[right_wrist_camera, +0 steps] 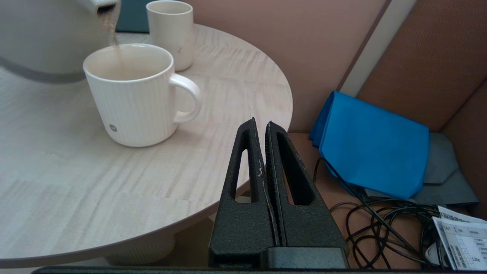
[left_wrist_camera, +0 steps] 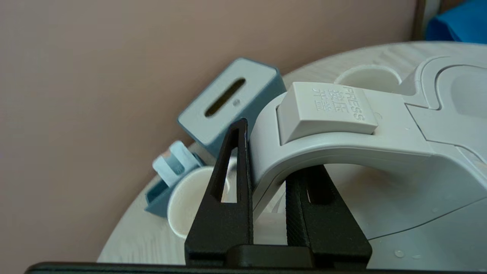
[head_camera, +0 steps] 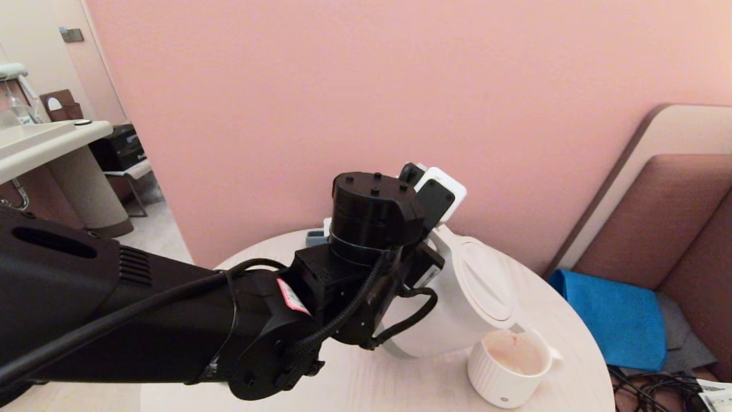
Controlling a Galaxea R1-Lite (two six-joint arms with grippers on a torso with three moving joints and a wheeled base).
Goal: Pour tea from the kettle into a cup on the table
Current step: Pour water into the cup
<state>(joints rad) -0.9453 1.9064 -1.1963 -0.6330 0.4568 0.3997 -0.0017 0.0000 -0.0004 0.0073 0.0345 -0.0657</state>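
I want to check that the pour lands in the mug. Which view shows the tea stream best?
The right wrist view: the thin reddish-brown tea stream falls from the white plastic kettle's spout into the wide ribbed white mug. The head view shows only pooled tea; the left wrist view, none.

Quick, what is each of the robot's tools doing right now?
Left tool: closed on the kettle handle, pouring tea into the cup.
Right tool: closed, empty.

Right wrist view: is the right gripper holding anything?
No, the right gripper is shut on nothing, parked beside the table, apart from the cup.
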